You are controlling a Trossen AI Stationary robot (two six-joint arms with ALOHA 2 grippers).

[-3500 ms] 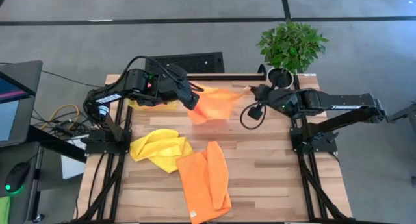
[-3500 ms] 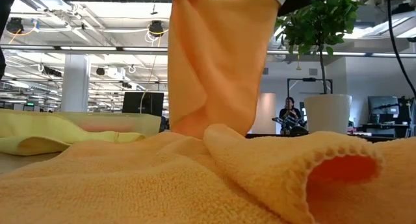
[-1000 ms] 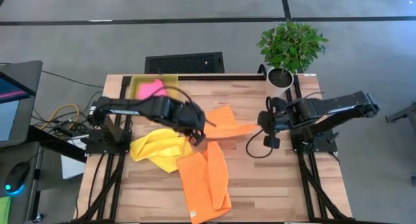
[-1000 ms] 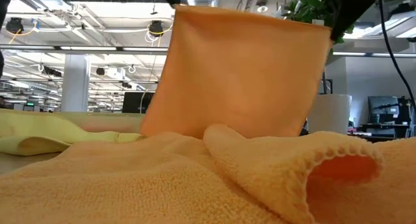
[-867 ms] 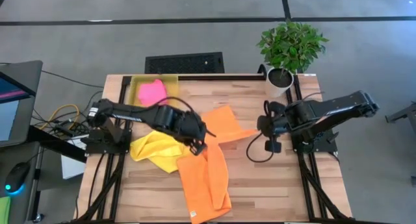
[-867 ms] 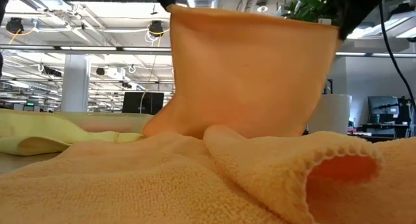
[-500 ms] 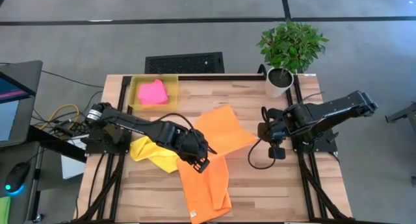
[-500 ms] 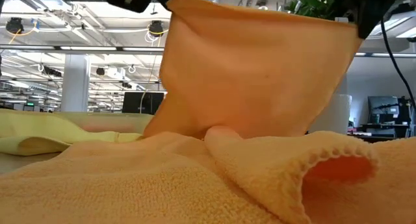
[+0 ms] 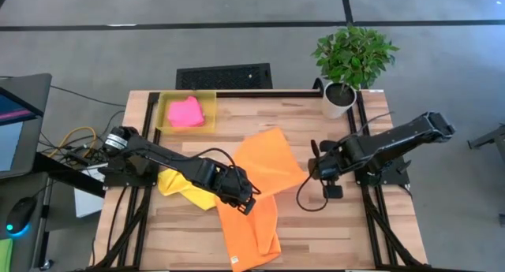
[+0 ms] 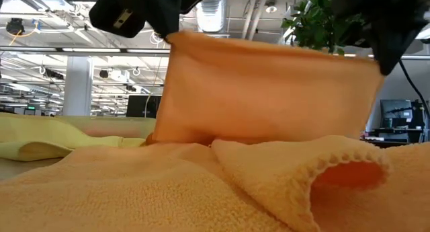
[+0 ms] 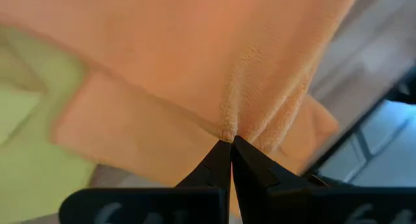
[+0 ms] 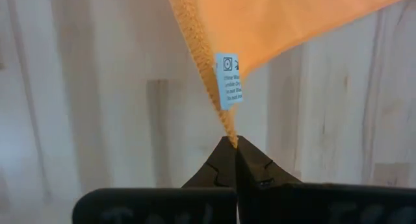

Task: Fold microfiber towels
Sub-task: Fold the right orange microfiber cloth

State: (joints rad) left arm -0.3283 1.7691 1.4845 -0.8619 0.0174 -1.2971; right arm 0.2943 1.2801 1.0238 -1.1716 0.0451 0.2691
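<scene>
An orange towel is held spread between my two grippers above the table's middle; it also shows in the low view. My left gripper is shut on its near left corner. My right gripper is shut on its near right corner. A second orange towel lies rumpled near the front edge. A yellow towel lies crumpled at the left. A pink towel lies in the translucent yellow bin. My left gripper pinches a bunched corner of the held orange towel between its two fingertips. The cloth gathers into folds at the tips and spreads away from them. My right gripper pinches a corner of the same towel, just below its white care label, between its fingertips. The towel stretches away from the tips above the table.
A potted plant stands at the table's far right corner. A black cable loops below the right gripper. A black grid panel lies behind the far edge. Bare wood shows at the front right.
Both grippers have carried the held orange towel toward the table's near edge and lower, the left gripper farther than the right. The towel has spread out wide between them, and its lower part now sits against the rumpled orange towel.
</scene>
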